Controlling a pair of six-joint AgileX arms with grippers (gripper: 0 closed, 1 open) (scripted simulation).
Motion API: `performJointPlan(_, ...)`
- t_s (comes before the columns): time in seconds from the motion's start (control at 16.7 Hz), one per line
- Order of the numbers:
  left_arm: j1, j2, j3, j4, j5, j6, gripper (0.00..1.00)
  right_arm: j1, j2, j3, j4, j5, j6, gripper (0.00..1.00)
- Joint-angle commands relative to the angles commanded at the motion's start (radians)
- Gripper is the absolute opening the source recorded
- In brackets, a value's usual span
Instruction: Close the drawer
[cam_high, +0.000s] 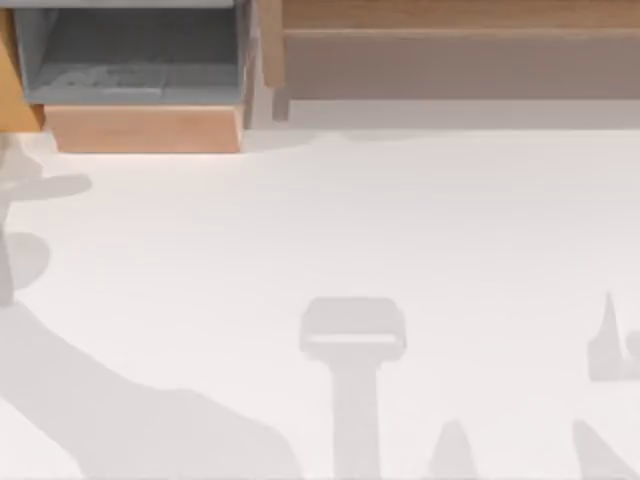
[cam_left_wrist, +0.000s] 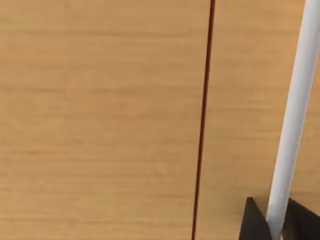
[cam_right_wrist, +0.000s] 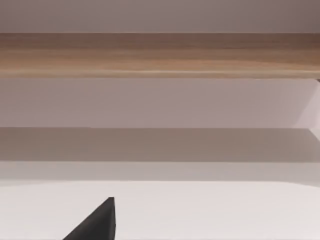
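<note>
The drawer (cam_high: 140, 90) stands pulled out at the far left of the table (cam_high: 400, 250), its grey inside open to view and its wooden front panel (cam_high: 145, 128) facing the room. In the left wrist view the left gripper (cam_left_wrist: 277, 222) has its dark fingers (cam_left_wrist: 252, 222) clasped around a white bar handle (cam_left_wrist: 295, 110), hard up against a wooden face. The right gripper (cam_right_wrist: 97, 222) hangs over bare table near the cabinet (cam_right_wrist: 160, 55); whether its fingers are apart, I cannot tell. The drawer looks rigid and probably slides easily; a steady push on its front, or through the handle, should do.
</note>
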Motion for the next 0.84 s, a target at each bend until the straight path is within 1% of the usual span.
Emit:
performJointPlan(0.48,0.000,0.000,0.000,0.000,0.000,0.000,0.98,0.000,0.000,0.000,0.000,0.000,0.000,1.00)
performJointPlan(0.54,0.000,0.000,0.000,0.000,0.000,0.000,1.00,0.000,0.000,0.000,0.000,0.000,0.000,1.00)
performJointPlan(0.84,0.000,0.000,0.000,0.000,0.000,0.000,1.00,0.000,0.000,0.000,0.000,0.000,0.000,1.00)
